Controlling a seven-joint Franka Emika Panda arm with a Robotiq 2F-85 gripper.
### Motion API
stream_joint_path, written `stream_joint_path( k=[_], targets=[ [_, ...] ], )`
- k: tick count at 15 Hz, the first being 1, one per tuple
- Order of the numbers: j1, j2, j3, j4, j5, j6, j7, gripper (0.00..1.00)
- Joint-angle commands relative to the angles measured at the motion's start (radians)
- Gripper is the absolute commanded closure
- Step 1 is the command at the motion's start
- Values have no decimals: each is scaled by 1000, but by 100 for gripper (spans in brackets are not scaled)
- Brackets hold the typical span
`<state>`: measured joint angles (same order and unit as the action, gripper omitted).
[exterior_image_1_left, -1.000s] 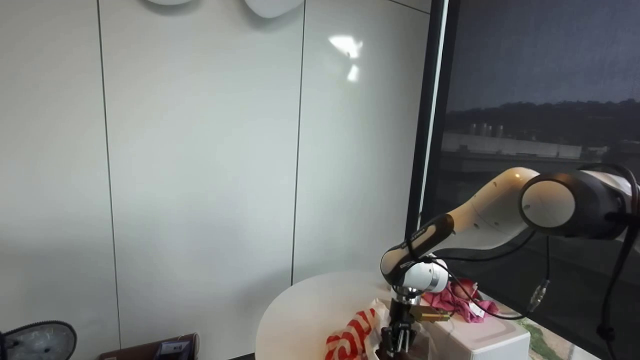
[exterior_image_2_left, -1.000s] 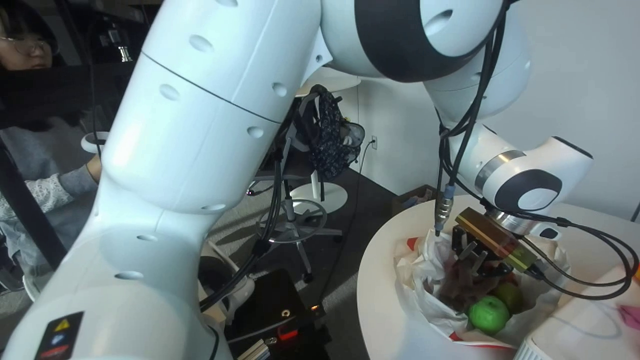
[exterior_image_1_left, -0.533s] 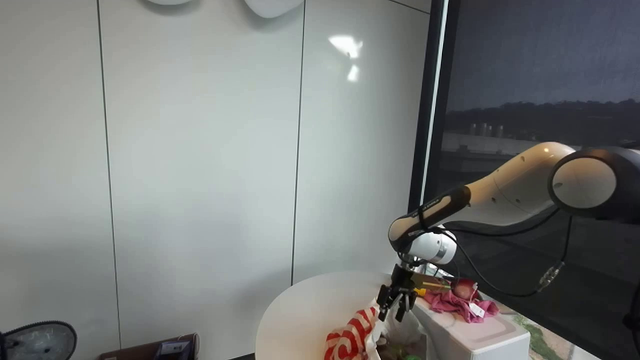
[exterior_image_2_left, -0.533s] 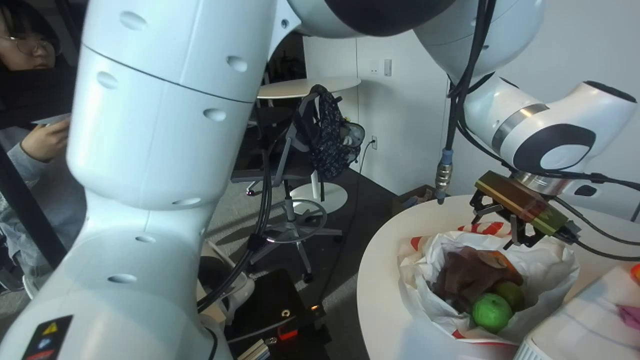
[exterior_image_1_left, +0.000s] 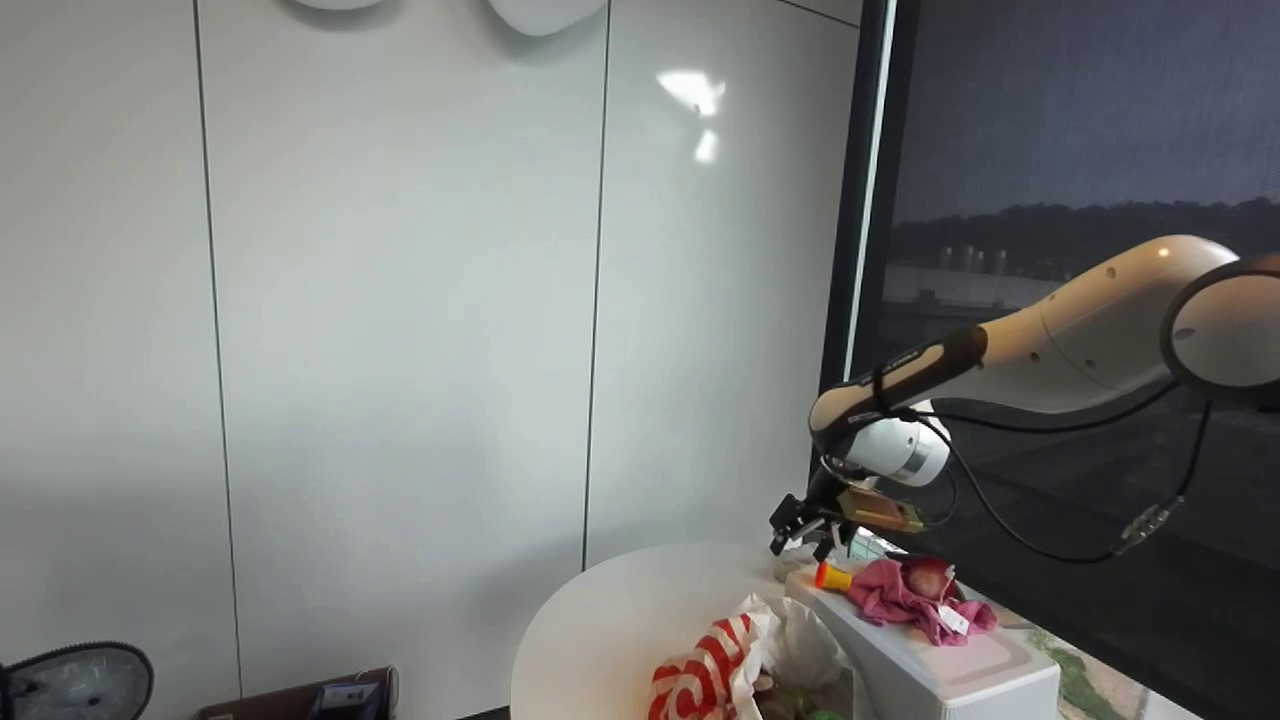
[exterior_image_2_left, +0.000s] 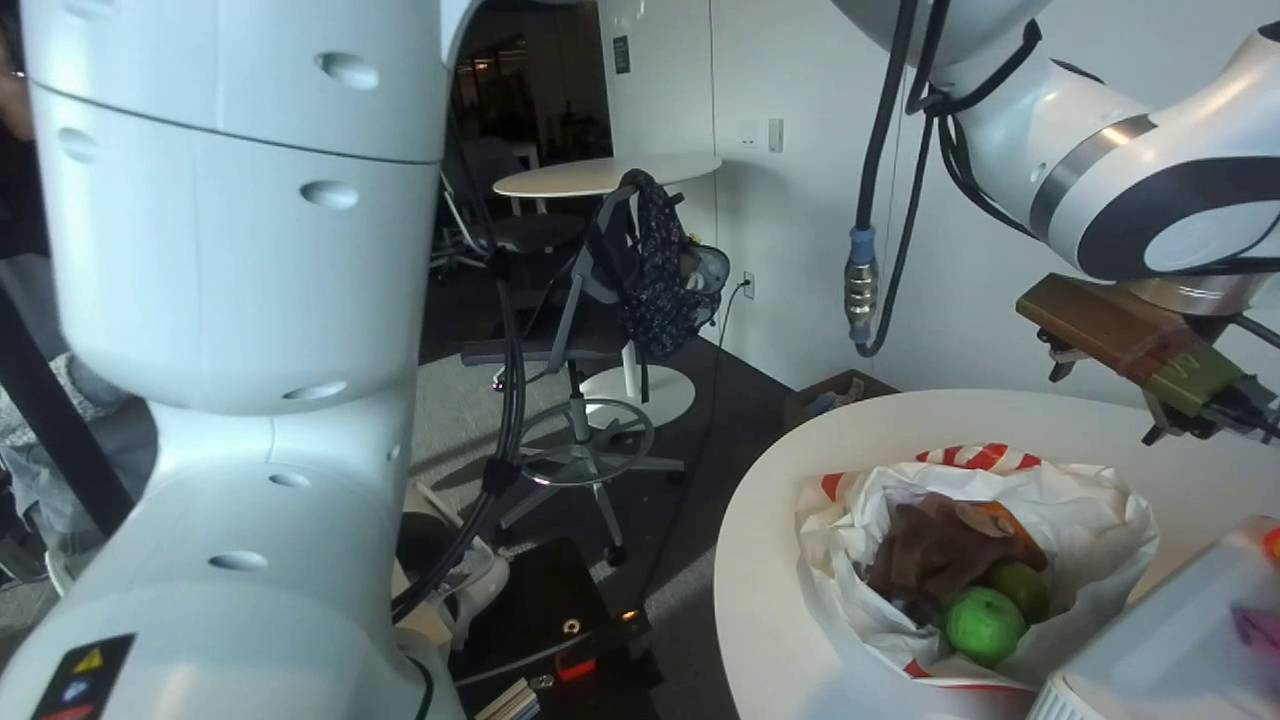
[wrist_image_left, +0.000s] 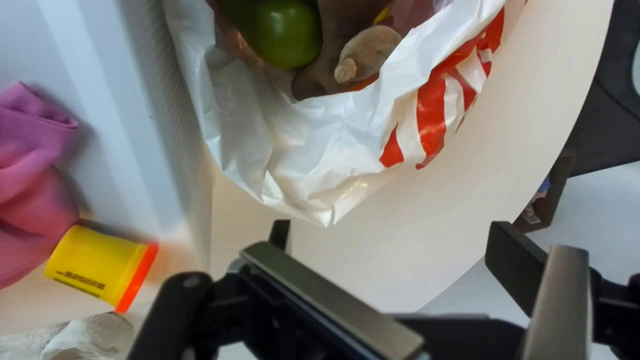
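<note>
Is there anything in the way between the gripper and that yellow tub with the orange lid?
Nothing visible stands between the open gripper and the yellow tub. The pink cloth lies at the tub's far end, away from the gripper, and the white bag sits off to one side.

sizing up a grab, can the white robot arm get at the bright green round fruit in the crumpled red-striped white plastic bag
Probably yes: the bag is open, the fruit lies uncovered, and the black and grey fingers stand apart and empty. The arm would likely have to move over and descend.
</note>
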<state>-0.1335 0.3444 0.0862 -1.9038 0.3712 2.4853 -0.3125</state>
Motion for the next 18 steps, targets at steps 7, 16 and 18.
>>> stream_joint_path(
  k=[7, 16, 18],
  targets=[
    [179, 244, -245, 117, -242, 428, 497, 0],
    [407, 325, -548, 202, -405, 255, 943, 0],
    [401, 341, -546, 221, -432, 233, 986, 0]
  ],
)
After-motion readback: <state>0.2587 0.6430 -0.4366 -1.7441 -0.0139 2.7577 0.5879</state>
